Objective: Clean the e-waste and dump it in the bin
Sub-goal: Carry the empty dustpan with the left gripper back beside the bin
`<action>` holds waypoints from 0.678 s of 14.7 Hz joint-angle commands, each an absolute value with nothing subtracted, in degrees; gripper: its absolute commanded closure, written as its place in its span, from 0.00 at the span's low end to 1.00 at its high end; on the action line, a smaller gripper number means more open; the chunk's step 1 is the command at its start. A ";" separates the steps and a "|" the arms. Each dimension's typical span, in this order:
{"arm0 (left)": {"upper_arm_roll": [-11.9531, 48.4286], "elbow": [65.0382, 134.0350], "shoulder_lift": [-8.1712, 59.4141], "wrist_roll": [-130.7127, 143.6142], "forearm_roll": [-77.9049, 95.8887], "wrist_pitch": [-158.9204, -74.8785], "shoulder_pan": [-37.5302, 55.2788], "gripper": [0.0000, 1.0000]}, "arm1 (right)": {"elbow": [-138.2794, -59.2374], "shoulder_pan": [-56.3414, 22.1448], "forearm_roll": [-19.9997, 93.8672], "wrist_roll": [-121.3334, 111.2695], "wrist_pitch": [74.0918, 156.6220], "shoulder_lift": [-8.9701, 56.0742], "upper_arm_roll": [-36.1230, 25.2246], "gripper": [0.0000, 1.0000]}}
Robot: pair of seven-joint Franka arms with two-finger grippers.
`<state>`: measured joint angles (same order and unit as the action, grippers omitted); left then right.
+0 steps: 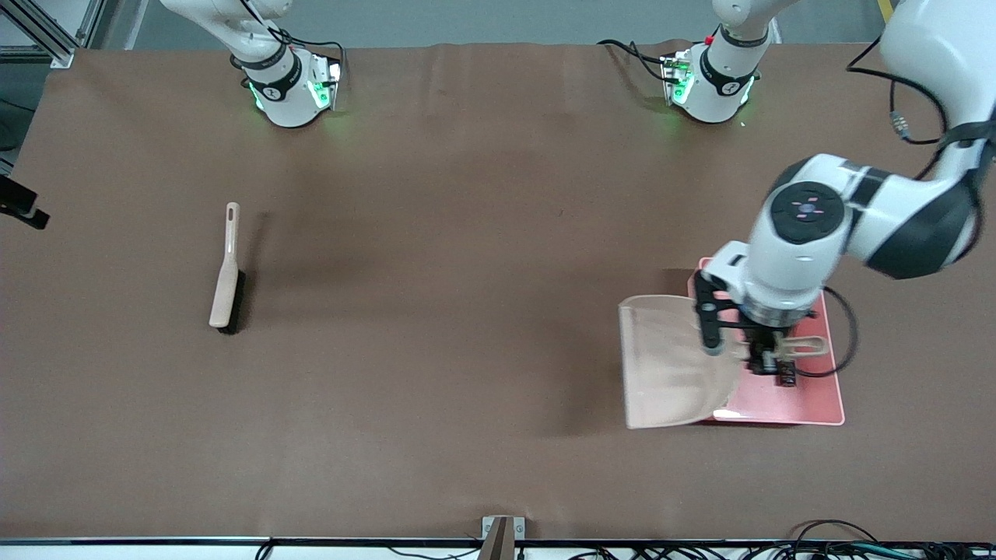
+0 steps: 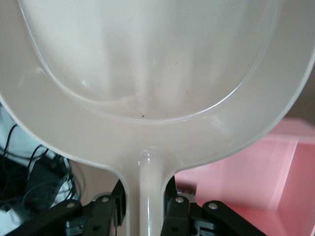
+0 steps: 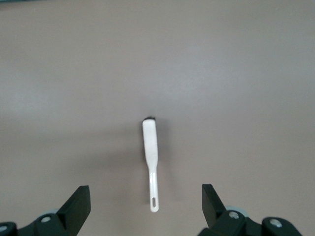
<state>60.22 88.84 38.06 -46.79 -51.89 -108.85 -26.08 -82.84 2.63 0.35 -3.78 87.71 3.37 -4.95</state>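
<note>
one dustpan (image 1: 669, 373), one bin (image 1: 809, 404), one brush (image 1: 227, 272)

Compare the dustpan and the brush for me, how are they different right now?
The dustpan is held up by its handle in the left claw, partly over the pink bin; the brush lies flat on the table toward the right arm's end, with nothing gripping it. The dustpan is broad and scoop-shaped; the brush is slim and stick-like, with dark bristles along one side. The right claw is open above the brush. Both are pale beige plastic.

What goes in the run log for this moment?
left gripper: shut on dustpan handle, over bin | right gripper: open above brush
</note>
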 commanded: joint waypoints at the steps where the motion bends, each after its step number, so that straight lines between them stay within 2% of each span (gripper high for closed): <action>1: 56.88 85.09 41.65 -42.73 -48.27 -108.11 -19.45 0.90 | -81.30 1.49 -2.89 -2.46 85.25 4.13 -4.83 0.00; 7: 40.72 79.03 45.51 -34.89 -43.59 -108.72 2.78 0.90 | -81.73 1.76 -2.73 -2.81 84.11 3.52 -4.92 0.00; 10: 39.11 77.87 48.59 -35.86 -43.86 -109.24 5.80 0.90 | -81.56 1.93 -2.38 -3.07 84.37 3.69 -5.01 0.00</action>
